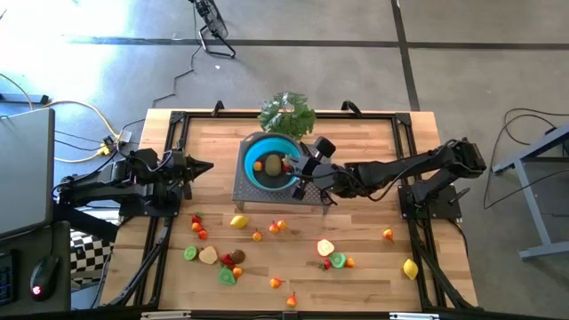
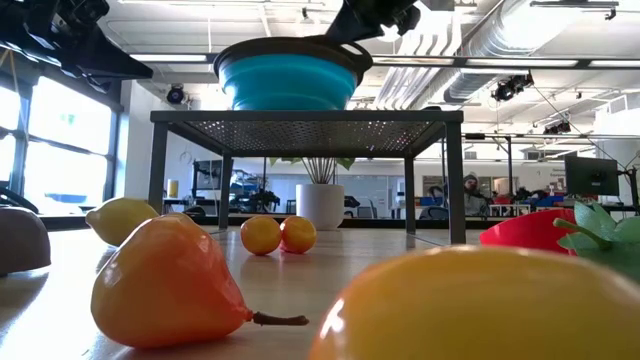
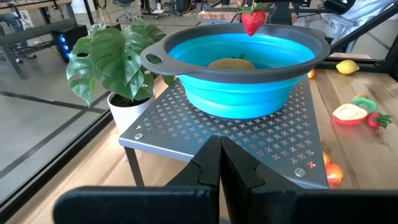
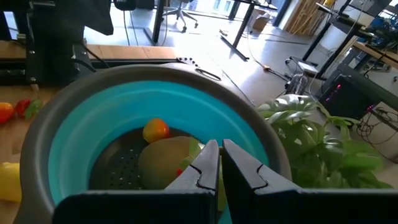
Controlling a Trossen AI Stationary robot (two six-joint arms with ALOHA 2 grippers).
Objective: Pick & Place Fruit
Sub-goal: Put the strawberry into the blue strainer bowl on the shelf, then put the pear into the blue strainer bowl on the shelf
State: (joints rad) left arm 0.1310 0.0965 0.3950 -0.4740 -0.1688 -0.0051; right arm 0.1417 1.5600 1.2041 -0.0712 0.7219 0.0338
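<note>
Closest thing: a big yellow-orange fruit [image 2: 480,305] fills the bottom corner of the low view, with an orange pear [image 2: 165,285] lying on its side next to it.
Right gripper [image 1: 302,169]: reaches in over the blue bowl [image 1: 271,160], fingers [image 4: 239,168] pinched nearly together on a strawberry [image 3: 252,18]. The berry hangs just above the bowl's far rim in the left wrist view, not touching it.
Left gripper [image 1: 206,166]: parked at the left side of the table [image 1: 373,151], pointing at the rack, fingers [image 3: 205,168] pressed together with nothing in them.
Bowl: sits on top of a perforated metal rack [image 3: 261,140], toward the back middle of the table.
Already in the bowl: a brown fruit [image 4: 168,158] and a small orange fruit [image 4: 155,130], touching each other.
Loose fruit [image 1: 267,233]: scattered all over the front half of the table, well apart from the bowl. One lemon [image 1: 238,221] lies just in front of the rack, another lemon [image 1: 410,268] out near the right edge.
Background: leafy plant [image 1: 286,113] right behind the rack.
</note>
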